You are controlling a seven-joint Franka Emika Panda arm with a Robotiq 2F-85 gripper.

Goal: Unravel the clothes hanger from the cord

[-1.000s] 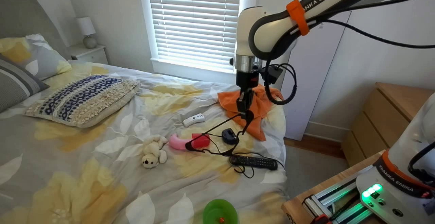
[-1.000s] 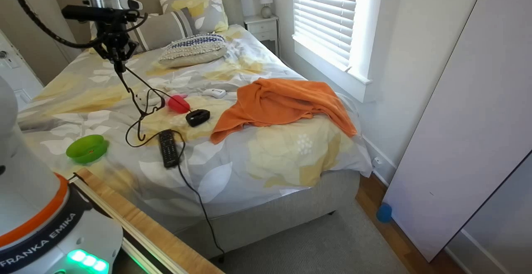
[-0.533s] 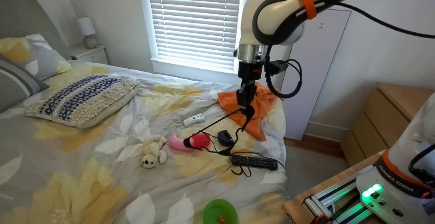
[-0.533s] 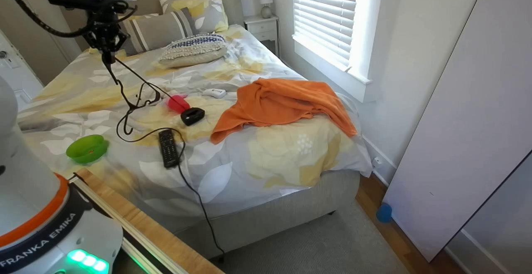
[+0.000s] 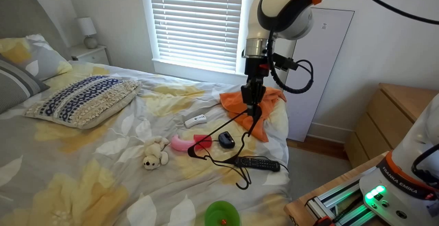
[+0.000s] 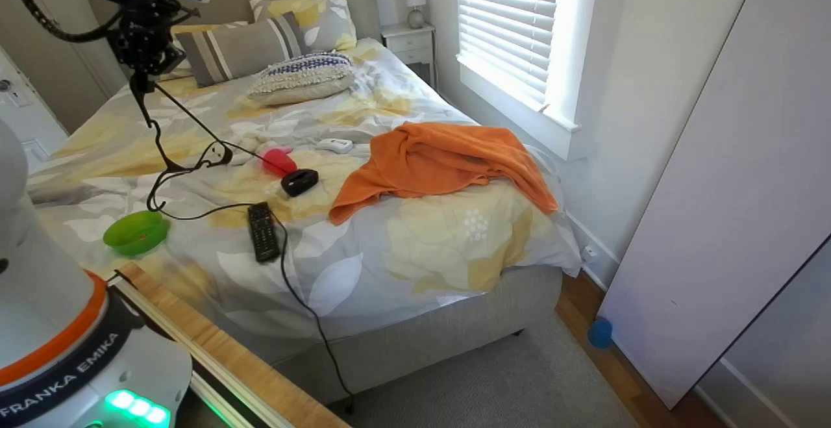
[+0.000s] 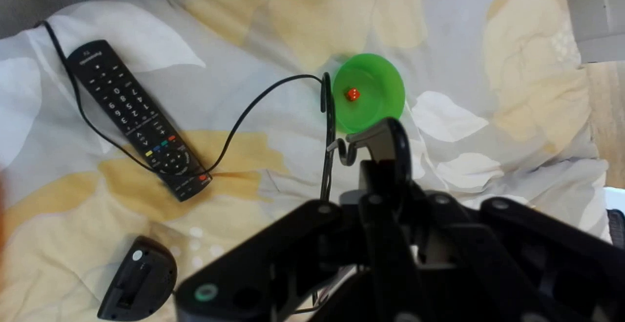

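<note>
Nearest in an exterior view, the green bowl [image 5: 219, 208] is cut off by the bottom edge; the wrist view takes it in, with a red die [image 7: 352, 94] inside.

Next comes the hanger [image 5: 233, 159], tilted over the bed [image 5: 103, 171] with its hook low; whether the hook touches the bed I cannot tell. The claw [image 5: 252, 110] is clamped on one upper corner of it, though the grip is black on black and its edges are hard to make out. The cord [image 7: 230, 137] meets the hook, but which dark line is which, and whether the cord goes round or only past, I cannot say. From there it crosses one end of the black remote [image 5: 258, 164] and drops over the bed's side to the carpet [image 6: 454, 382], where its tip is too dark to read. Another stretch leads to a black gadget [image 5: 226, 140]; in the wrist view the claw covers part of that run.

Farther back, the hanger's long bar crosses in front of a pink and red thing [image 5: 181, 144], one piece or two I cannot tell. A teddy [image 5: 155, 154] lies near it, then a white remote [image 5: 195, 120]. In an exterior view the claw hides some of the orange towel [image 5: 236, 103]. Beyond are a bumpy cushion [image 5: 85, 100], a striped pillow [image 5: 17, 85] cut off at the left edge, a lamp [image 5: 86, 27] and a window blind [image 5: 195, 23]
</note>
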